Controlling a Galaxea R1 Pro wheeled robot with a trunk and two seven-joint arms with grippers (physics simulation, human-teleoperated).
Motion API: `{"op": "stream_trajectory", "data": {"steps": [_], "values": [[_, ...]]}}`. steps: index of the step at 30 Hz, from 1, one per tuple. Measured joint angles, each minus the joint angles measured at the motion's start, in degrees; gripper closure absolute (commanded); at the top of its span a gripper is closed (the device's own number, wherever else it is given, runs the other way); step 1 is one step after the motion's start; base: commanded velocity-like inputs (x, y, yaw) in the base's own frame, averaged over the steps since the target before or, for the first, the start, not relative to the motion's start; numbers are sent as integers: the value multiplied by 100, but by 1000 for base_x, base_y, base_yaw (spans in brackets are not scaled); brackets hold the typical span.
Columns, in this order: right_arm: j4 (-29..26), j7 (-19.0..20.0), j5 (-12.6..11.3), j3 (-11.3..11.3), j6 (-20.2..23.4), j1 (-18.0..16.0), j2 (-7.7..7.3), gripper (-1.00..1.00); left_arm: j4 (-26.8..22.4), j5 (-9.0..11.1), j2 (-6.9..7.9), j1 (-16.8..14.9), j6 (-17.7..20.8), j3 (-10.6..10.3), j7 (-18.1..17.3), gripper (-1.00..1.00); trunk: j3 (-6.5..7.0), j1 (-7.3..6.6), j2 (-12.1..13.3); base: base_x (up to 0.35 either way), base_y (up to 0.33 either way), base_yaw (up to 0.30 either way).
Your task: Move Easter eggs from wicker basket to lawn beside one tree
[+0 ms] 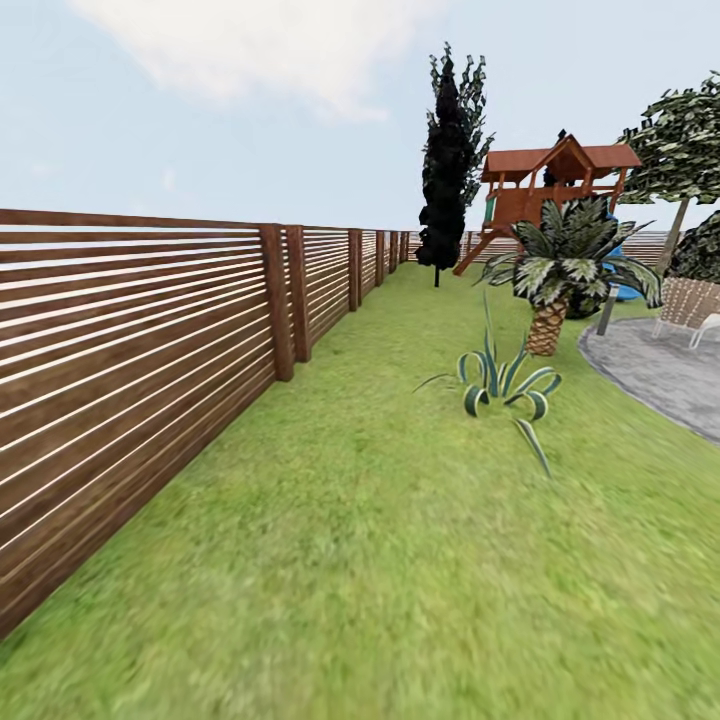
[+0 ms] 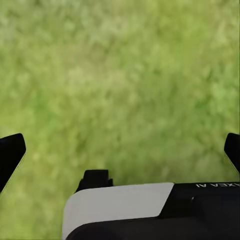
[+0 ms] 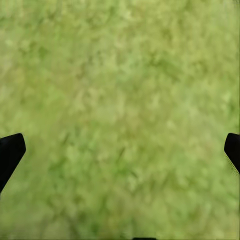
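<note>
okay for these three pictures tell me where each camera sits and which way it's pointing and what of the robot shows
Head view: on the robot's head, looking level along the lawn beside the fence toward a playset.
Left wrist view: on the left arm, looking down at grass; left hand fingertips spread wide, the arm's housing below.
Right wrist view: on the right arm, looking down at grass; right hand fingertips spread.
Shared: all three show lawn.

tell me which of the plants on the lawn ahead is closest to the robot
The low spiky plant with striped green-and-white blades, growing straight from the lawn. The short palm with the scaly trunk stands behind it, and the dark cypress farther back near the fence.
</note>
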Motion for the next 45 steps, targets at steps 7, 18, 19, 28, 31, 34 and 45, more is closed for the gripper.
{"op": "stream_trajectory", "data": {"steps": [7,18,19,28,31,34,45], "values": [[-30,0,0,-2,0,-1,8,-100,1,0,0,0,0,0,0,-100,0,0,0,334,2,0],[-36,-1,-1,-8,0,0,18,-100,1,7,0,0,0,2,2,-100,0,0,0,334,82,0],[-38,-1,-3,-8,0,-1,21,-100,1,7,0,0,0,3,2,-100,0,0,0,334,95,0],[-45,-2,-16,-8,0,1,45,-100,-1,8,0,0,0,2,2,-100,0,0,0,334,106,0],[-45,0,-17,-8,0,-2,49,-100,0,4,0,0,0,1,1,-100,0,0,0,334,113,0],[-45,0,-28,-8,0,-1,45,-100,1,1,0,0,0,0,2,-100,0,0,0,334,115,0],[23,0,-11,3,6,-3,54,-100,-7,8,0,0,0,8,2,-100,0,0,0,334,116,0]]}}
